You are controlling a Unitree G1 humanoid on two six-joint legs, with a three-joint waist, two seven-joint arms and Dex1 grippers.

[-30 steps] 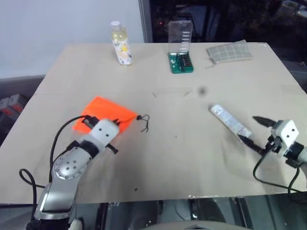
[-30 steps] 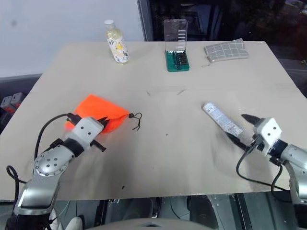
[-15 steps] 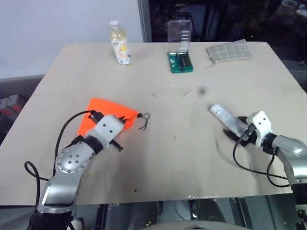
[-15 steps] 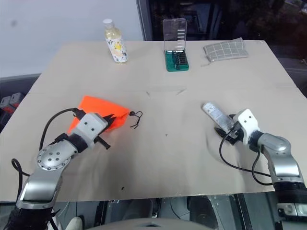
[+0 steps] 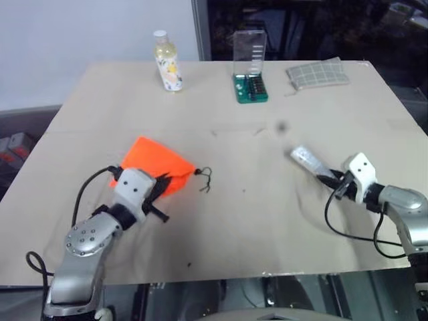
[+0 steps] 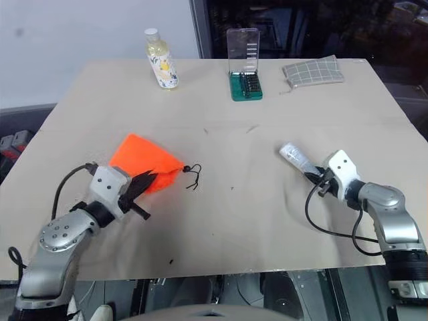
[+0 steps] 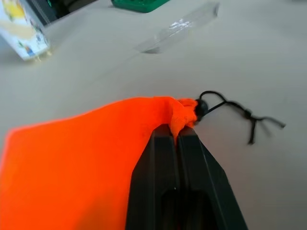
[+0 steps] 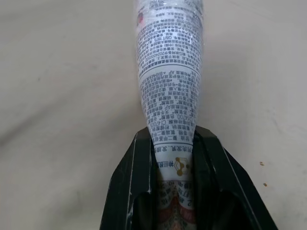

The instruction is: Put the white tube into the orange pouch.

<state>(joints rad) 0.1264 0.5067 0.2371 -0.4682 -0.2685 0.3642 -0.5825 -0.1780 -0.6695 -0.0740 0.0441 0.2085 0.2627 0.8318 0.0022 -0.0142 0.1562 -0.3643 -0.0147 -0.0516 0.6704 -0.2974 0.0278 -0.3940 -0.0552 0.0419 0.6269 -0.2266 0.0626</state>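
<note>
On the beige tabletop (image 5: 254,221), the left gripper (image 7: 178,139) is pinching the gathered corner of the bright orange fabric pouch (image 5: 155,162), its black fingers pressed together on the cloth beside the thin black drawstring cord (image 7: 230,109). Well apart to the right, the right gripper (image 8: 171,143) is clamping the crimped end of the small flat white squeeze tube (image 8: 169,72), lying on the table.

The white tube (image 8: 169,72) runs off frame, its print unreadable.

Bare table (image 5: 254,200) lies open between pouch (image 5: 155,162) and tube (image 5: 309,161).
</note>
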